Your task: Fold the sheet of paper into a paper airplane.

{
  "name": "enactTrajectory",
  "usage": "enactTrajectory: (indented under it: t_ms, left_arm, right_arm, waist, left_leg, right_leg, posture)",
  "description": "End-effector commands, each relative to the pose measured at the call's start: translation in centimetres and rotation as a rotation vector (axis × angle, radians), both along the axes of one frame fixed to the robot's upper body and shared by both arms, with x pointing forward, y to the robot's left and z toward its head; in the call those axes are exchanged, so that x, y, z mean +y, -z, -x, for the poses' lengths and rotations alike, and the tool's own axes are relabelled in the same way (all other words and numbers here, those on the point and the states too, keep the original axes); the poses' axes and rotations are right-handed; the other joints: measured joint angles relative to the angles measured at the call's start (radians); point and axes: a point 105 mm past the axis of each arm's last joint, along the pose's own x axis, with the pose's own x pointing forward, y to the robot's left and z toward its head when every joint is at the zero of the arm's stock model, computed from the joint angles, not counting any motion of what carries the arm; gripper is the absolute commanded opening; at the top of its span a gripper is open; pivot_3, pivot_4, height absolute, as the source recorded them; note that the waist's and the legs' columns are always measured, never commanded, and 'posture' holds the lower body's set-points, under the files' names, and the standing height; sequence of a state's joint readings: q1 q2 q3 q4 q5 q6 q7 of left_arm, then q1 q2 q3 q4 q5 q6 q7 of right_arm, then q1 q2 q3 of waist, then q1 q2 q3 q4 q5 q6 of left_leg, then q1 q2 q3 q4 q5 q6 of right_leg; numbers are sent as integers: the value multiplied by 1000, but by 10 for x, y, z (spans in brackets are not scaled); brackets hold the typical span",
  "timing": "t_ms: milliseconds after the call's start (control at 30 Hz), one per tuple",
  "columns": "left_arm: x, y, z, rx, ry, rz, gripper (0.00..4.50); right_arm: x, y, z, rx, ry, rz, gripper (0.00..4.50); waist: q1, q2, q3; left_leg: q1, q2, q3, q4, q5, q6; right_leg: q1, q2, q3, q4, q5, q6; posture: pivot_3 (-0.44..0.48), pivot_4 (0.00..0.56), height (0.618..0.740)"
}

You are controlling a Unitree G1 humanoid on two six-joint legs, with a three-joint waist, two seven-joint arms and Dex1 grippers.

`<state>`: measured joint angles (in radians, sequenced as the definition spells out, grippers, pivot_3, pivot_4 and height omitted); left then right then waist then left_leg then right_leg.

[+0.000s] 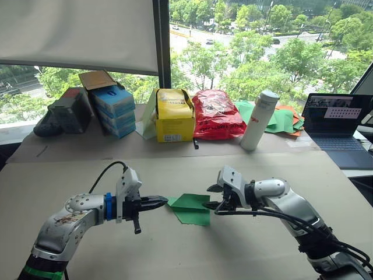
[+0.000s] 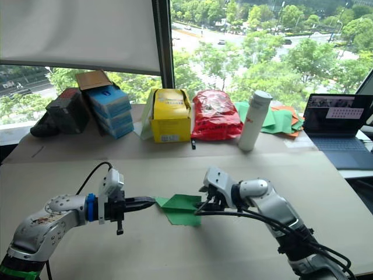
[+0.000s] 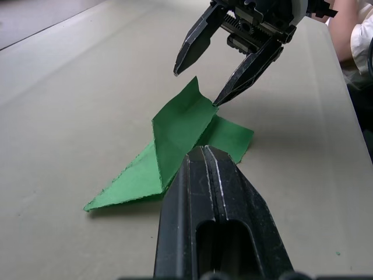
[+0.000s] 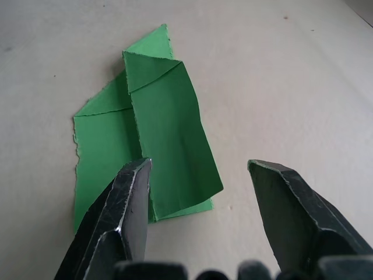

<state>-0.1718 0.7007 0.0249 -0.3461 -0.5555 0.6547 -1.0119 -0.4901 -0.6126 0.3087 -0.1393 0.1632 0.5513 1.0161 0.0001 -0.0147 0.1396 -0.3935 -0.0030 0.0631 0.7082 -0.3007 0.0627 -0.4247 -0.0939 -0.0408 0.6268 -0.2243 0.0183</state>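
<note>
1. so, left eye view: the sheet of paper [image 1: 190, 208] lies on the table [image 1: 192, 169] between the two arms, partly folded, one panel raised. the left gripper [image 1: 158, 202] is near its pointed end; the right gripper [image 1: 213, 196] sits at its opposite edge. behind, well apart, stand a yellow box [image 1: 173, 115], a red bag [image 1: 217, 114], a white bottle [image 1: 259, 119] and a laptop [image 1: 337, 122].

2. right eye view: same layout. the paper sits flat apart from the lifted flap, and neither arm has raised it off the table.

3. left wrist view: the left gripper's fingers [image 3: 217, 216] are pressed together; they do not pinch the paper's tip here, which lies clear of them. across the sheet, the right gripper's fingers stand spread, one tip just at the raised flap's edge.

4. right wrist view: the right gripper's fingers [image 4: 119, 219] are wide apart over the sheet's near end, gripping nothing. creases show a pointed nose and one long panel folded over.

5. judged from this, the nose folds and one lengthwise fold are done; the wings remain, so no finished paper airplane yet.
</note>
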Motion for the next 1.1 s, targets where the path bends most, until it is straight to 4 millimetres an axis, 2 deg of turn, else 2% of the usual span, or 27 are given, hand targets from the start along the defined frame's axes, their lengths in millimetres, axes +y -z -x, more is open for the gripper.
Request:
enactTrajectory:
  t_ms: [33, 233, 400, 500, 633, 700, 767, 833, 933, 1033, 1100]
  left_arm:
    - [-2, -8, 4, -52, 18, -4, 0]
    - [-1, -8, 7, -53, 9, 2, 0]
    - [-1, -6, 6, -55, 2, 5, 0]
    - [-2, -8, 3, -61, -8, 21, 0]
    - [-1, -14, -3, -65, -25, 49, 0]
    - [0, -16, -5, -63, -30, 62, 0]
    - [0, -16, -7, -67, -35, 63, 0]
    - [-3, -18, -7, -64, -34, 80, 0]
    - [-6, -18, -5, -58, -26, 86, 0]
    - [-6, -19, -6, -56, -26, 86, 0]
    - [-8, -20, -7, -55, -18, 86, 0]
  right_arm:
    - [5, -11, 1, -46, -58, -11, 2189]
    - [10, -8, 3, -48, -85, -5, 40]
    - [13, -8, 7, -63, -111, 2, 40]
    - [16, -24, 7, -137, -125, -19, 40]
    - [14, -50, -4, -315, -105, -30, 40]
    - [13, -65, -11, -463, -86, -24, 40]
    - [13, -83, -8, -626, -103, -21, 40]
    - [20, -93, 9, -773, -142, -24, 40]
    - [29, -85, 27, -883, -198, 13, 40]
    - [29, -56, 33, -910, -238, 111, 40]
    - [26, -26, 39, -945, -341, 239, 40]
  waist:
    - [0, 0, 0]
    - [0, 0, 0]
    - [2, 0, 0]
    - [1, 0, 0]
    - [1, 0, 0]
    - [2, 0, 0]
    - [3, 0, 0]
    - [5, 0, 0]
    - [9, 0, 0]
    - [9, 0, 0]
    - [10, 0, 1]
  left_leg:
    - [0, 0, 0, 0, 0, 0]
    - [0, 1, 0, 0, 0, -1]
    - [0, 0, 0, 0, 1, -3]
    - [0, 0, 0, 0, 2, -4]
    - [0, 0, 0, 0, 2, -4]
    - [0, 0, 0, 0, 3, -4]
    - [0, 0, 0, 0, 3, -5]
    - [0, 0, 0, 0, 3, -5]
    - [0, 0, 0, 0, 3, -6]
    - [0, 0, 1, 1, 3, -6]
    - [1, 0, 2, 1, 3, -6]
  right_leg:
    - [0, 0, 0, 0, 0, 0]
    - [0, -3, 0, 0, 0, 0]
    - [0, -4, 0, 0, 0, 0]
    - [0, -4, 0, 0, 0, 0]
    - [0, -4, 0, 0, 0, 0]
    - [0, -3, 0, 0, 0, 0]
    - [0, -2, 0, 1, 0, 0]
    - [-1, -1, 0, 1, 0, 0]
    - [0, 0, 0, 0, 0, 0]
    - [0, 1, 0, 0, 0, 0]
    - [0, 1, 0, 1, 0, 1]
  posture:
    - [0, 150, 740]
    - [0, 150, 740]
    - [0, 150, 740]
    - [0, 150, 740]
    - [0, 150, 740]
    - [0, 150, 740]
    - [0, 150, 740]
    - [0, 150, 740]
    - [0, 150, 740]
    - [0, 150, 740]
    - [0, 150, 740]
